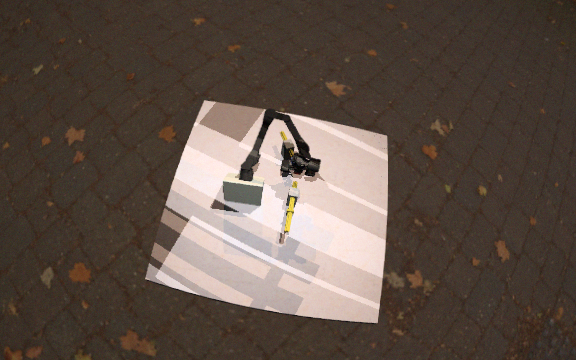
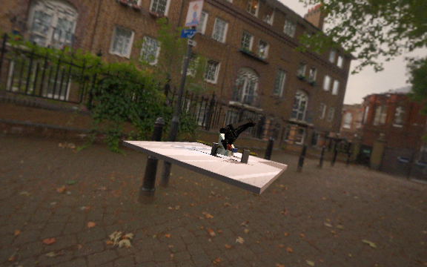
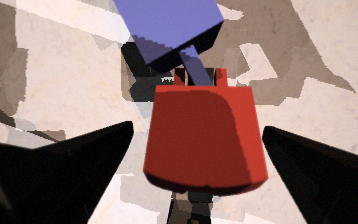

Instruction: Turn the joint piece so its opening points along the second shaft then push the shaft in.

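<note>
The red joint piece [image 3: 200, 135] [image 2: 230, 147] lies between my fingers, with a gap on each side in the wrist view. My gripper [image 3: 196, 129] is open. The red piece is hinged by a thin link to a blue piece [image 3: 175, 25] [image 2: 234, 150], which stands at an angle to it. The opening of the red piece is hidden. In the top view a yellow shaft [image 1: 289, 220] runs through a grey block [image 1: 294, 193]. Another yellow shaft [image 1: 283, 135] sticks out behind the other block [image 1: 288, 146]. Which one slides, I cannot tell. The arm hides the joint there.
The arm's pale grey-green base [image 1: 243, 192] stands left of the near block on the square table top [image 1: 353, 240]. Both blocks [image 2: 245, 156] [image 2: 214, 149] also show in the exterior view. The end of a dark and yellow shaft [image 3: 194, 220] shows below the red piece in the wrist view.
</note>
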### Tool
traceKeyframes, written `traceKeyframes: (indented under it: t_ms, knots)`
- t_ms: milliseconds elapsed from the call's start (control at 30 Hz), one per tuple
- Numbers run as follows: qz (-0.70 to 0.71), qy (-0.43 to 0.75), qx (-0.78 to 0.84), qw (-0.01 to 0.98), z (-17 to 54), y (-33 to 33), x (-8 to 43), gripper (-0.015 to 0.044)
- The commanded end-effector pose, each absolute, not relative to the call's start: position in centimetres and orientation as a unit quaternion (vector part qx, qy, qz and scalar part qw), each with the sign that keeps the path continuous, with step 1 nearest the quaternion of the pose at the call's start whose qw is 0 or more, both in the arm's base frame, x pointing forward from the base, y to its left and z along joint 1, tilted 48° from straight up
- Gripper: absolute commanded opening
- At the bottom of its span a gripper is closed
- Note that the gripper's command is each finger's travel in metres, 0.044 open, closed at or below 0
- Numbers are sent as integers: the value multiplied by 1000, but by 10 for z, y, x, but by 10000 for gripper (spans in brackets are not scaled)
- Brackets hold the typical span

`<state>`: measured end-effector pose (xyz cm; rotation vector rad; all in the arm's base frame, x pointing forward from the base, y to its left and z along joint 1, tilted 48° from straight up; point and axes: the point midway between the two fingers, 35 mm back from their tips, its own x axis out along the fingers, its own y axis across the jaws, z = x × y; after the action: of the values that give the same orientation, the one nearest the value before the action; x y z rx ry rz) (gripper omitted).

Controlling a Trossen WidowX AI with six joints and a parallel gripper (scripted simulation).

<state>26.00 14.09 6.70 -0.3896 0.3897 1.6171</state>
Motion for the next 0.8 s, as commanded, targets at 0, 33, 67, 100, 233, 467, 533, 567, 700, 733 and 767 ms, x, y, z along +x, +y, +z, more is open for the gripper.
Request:
traceKeyframes:
  t_ms: [0,33,67,100,233,467,533,567,700,733,767]
  knots:
    - [707,192,-198,651,72,136,262,440]
    - [704,203,-209,647,74,133,262,440]
    - [701,214,-220,644,77,130,263,440]
    - [697,225,-231,640,79,128,263,440]
    - [686,250,-258,633,86,120,262,440]
    - [686,250,-258,633,86,120,262,440]
    - [685,257,-248,636,85,119,262,440]
    - [680,266,-240,639,87,116,263,440]
    - [657,312,-199,656,96,105,267,440]
    - [651,324,-188,660,98,103,268,440]
    - [645,335,-177,664,100,100,269,440]
